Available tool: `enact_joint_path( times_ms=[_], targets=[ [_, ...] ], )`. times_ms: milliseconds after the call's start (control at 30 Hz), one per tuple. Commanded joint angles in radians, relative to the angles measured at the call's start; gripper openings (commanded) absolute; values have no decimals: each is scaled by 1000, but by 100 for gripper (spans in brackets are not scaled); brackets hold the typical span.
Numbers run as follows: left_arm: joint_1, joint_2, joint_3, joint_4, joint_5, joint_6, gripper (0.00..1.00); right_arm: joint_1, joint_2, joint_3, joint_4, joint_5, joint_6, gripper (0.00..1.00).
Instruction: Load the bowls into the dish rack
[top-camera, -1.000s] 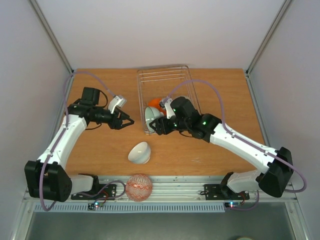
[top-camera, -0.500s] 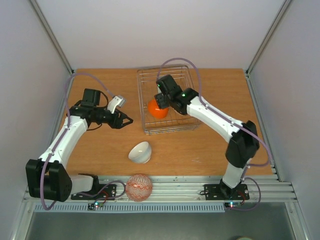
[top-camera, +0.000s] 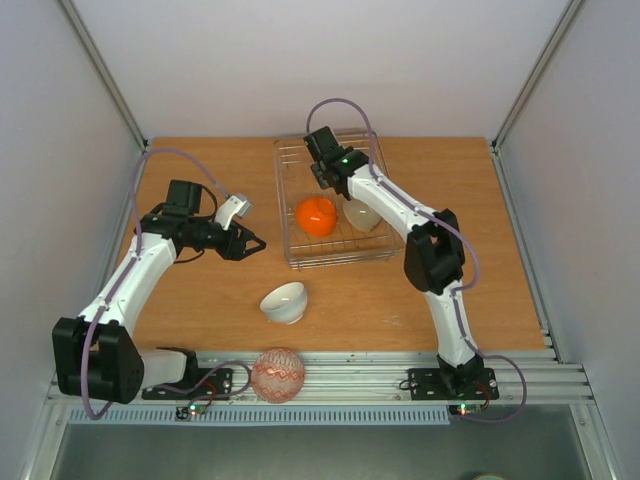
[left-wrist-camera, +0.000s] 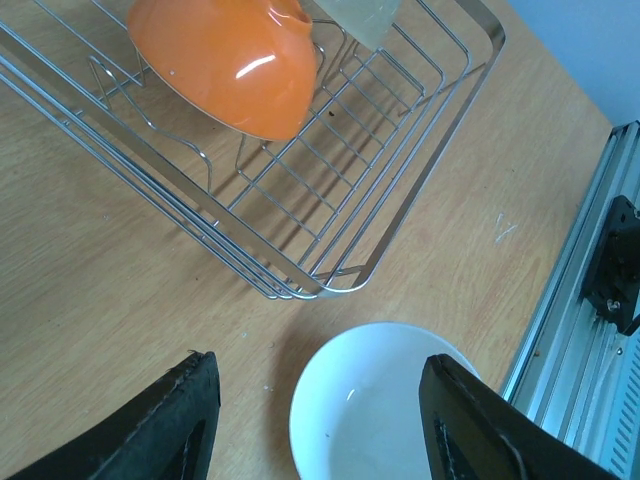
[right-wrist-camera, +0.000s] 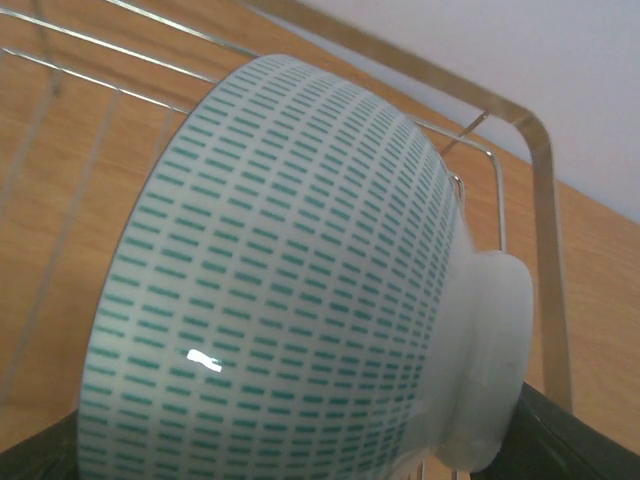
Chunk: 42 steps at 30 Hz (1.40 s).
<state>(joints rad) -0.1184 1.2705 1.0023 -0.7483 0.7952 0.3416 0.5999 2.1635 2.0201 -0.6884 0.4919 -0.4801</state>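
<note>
We show right jaws clamped on the teal-dashed bowl (right-wrist-camera: 290, 270) above the far end of the dish rack (top-camera: 340, 261), left jaws apart near the white bowl (top-camera: 284, 302).

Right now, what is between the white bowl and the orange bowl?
Only the low wire side of the dish rack and some bare table separate the white bowl from the orange bowl; the left wrist view shows it.

Light-brown wooden tabletop (top-camera: 200, 300) boxed in by plain pale grey wall panels (top-camera: 300, 70) — slim silver metal struts (top-camera: 104, 70) in the corners, ribbed aluminium rail (top-camera: 360, 368) along the near edge.
</note>
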Motion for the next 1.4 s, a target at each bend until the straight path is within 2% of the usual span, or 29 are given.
enact_joint_path(
  times_ms=[0, 300, 633, 900, 967, 1033, 1067, 1133, 1167, 1267, 1367],
  targets=[
    [0, 17, -6, 33, 0, 22, 55, -31, 115, 106, 25, 123, -81, 1],
    [0, 27, -5, 31, -15, 25, 55, -78, 334, 328, 40, 260, -193, 1],
    [0, 60, -1, 28, -19, 34, 55, -102, 507, 498, 66, 380, -358, 1],
    [0, 59, -2, 28, -21, 35, 54, -115, 562, 548, 44, 374, -365, 5],
    [0, 57, -1, 28, -22, 36, 54, -115, 564, 547, 38, 375, -364, 13],
    [0, 55, -1, 27, -22, 36, 54, -117, 563, 547, 28, 374, -364, 26],
    [0, 53, -1, 27, -21, 36, 54, -117, 564, 546, 23, 371, -362, 37],
    [0, 50, -2, 27, -21, 37, 54, -117, 560, 540, 13, 365, -356, 70],
    [0, 49, -2, 28, -22, 37, 55, -117, 556, 534, 10, 358, -350, 81],
    [0, 48, -4, 26, -21, 39, 54, -118, 529, 500, 4, 315, -323, 91],
    [0, 48, -4, 28, -21, 41, 54, -117, 503, 471, 2, 275, -291, 95]
  ],
)
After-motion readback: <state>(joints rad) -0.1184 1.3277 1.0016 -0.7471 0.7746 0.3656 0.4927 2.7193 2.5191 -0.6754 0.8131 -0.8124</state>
